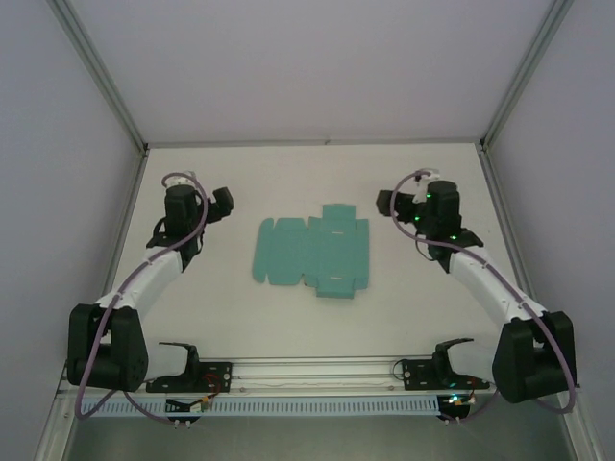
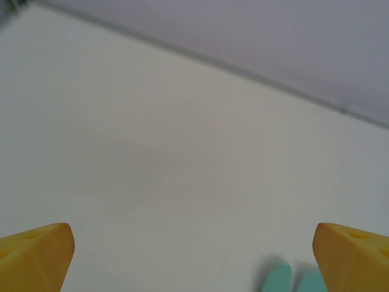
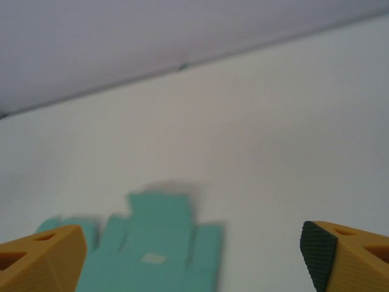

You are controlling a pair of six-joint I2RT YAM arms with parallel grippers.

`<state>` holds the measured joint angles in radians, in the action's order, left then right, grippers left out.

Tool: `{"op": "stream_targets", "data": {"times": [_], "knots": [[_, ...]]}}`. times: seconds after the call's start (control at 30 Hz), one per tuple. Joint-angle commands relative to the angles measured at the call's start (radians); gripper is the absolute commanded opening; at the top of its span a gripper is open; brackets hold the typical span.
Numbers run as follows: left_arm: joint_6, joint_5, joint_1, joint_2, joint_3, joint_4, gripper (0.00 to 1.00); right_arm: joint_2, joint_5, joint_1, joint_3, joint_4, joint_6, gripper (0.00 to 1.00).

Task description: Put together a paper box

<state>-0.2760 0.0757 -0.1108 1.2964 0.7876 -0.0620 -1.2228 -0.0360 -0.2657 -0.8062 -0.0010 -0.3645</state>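
The paper box (image 1: pixel 312 254) is a flat teal die-cut sheet with flaps, lying in the middle of the white table. My left gripper (image 1: pixel 223 202) hovers to the left of the sheet and is open; its yellow fingers (image 2: pixel 36 255) stand wide apart over bare table, and two teal flap tips (image 2: pixel 285 281) show at the bottom right. My right gripper (image 1: pixel 386 204) hovers just right of the sheet's far right corner. It is open with nothing between its fingers (image 3: pixel 39 258), and the blurred sheet (image 3: pixel 158 249) lies below and to its left.
Grey walls and metal frame posts (image 1: pixel 125 125) enclose the white table (image 1: pixel 423 298) on three sides. A metal rail with black clamps (image 1: pixel 192 370) runs along the near edge between the arm bases.
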Motion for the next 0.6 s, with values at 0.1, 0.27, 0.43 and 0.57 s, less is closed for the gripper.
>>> {"op": "stream_targets", "data": {"times": [0.1, 0.27, 0.43, 0.57], "knots": [[-0.114, -0.276, -0.075, 0.127, 0.022, 0.221, 1.00, -0.162, -0.204, -0.137, -0.029, -0.153, -0.182, 0.72], [-0.129, -0.334, -0.099, 0.212, 0.042, 0.207, 1.00, -0.336, -0.191, -0.167, -0.047, -0.092, -0.242, 0.57], [-0.112, -0.411, -0.125, 0.284, 0.064, 0.217, 0.97, -0.437, -0.123, -0.165, -0.042, -0.099, -0.269, 0.56], [-0.120, -0.470, -0.133, 0.336, 0.076, 0.208, 0.93, -0.496, -0.104, -0.156, -0.039, -0.120, -0.292, 0.52]]}}
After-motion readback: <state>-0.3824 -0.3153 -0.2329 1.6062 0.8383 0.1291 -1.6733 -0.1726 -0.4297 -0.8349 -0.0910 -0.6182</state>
